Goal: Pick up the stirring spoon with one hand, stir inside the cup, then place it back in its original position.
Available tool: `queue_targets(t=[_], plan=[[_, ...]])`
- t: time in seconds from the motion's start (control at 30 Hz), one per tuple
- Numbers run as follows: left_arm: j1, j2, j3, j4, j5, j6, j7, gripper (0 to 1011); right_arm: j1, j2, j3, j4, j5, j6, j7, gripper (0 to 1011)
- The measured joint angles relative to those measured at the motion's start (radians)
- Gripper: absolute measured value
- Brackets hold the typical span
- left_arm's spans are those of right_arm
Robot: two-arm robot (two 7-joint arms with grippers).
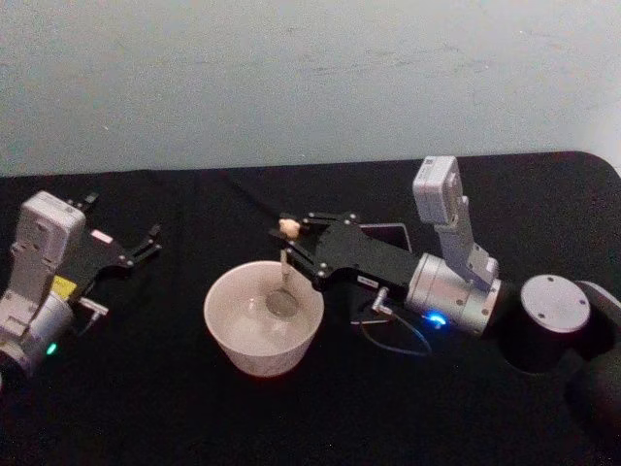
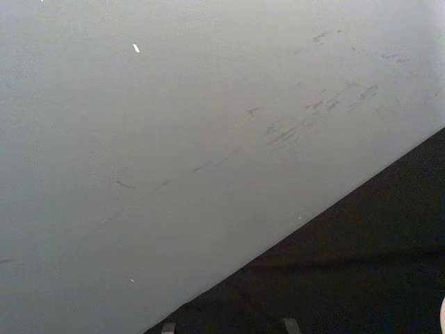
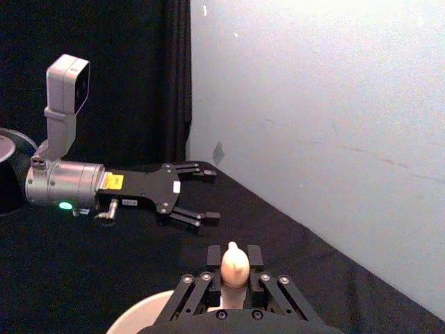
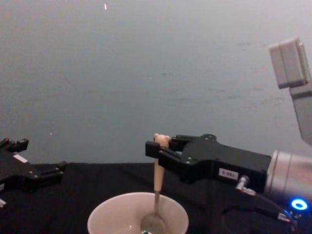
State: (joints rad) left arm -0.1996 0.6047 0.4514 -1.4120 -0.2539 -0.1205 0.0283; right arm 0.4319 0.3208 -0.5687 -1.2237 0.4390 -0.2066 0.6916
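Right jaws pinch stirring spoon [image 4: 157,187] in cup [image 1: 229,332] on black table [image 1: 146,388] by grey wall [image 1: 291,78]; left jaws spread.

Black table [image 1: 146,408] across the lower frame, pale wall [image 1: 291,78] up top with a few scuff marks [image 2: 306,125]. Dark curtain [image 3: 139,69] upper left in the right wrist view.

Alpha Bot 2's right gripper [image 1: 288,238]: matte black linked fingers studded with silver screws [image 3: 221,314], on a silver cylindrical wrist [image 1: 451,291] with a blue light [image 1: 434,318], a thin black cable [image 1: 400,350] and a pale grey camera box [image 1: 435,189]. The left gripper [image 1: 150,241] matches, with a green light [image 1: 50,348] and yellow label [image 3: 115,181].
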Motion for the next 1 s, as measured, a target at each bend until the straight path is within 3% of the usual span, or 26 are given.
queue_targets(t=[0.53, 0.8, 1.0], plan=[[0.0, 0.0, 0.0, 0.0, 0.0, 0.0, 0.0, 1001, -0.069, 0.066, 0.0, -0.114, 0.033, 0.035, 0.042, 213], [0.0, 0.0, 0.0, 0.0, 0.0, 0.0, 0.0, 1001, -0.061, 0.048, -0.033, -0.115, 0.04, 0.036, 0.06, 213], [0.0, 0.0, 0.0, 0.0, 0.0, 0.0, 0.0, 1001, -0.027, 0.007, -0.048, -0.065, 0.025, 0.022, 0.044, 213]])
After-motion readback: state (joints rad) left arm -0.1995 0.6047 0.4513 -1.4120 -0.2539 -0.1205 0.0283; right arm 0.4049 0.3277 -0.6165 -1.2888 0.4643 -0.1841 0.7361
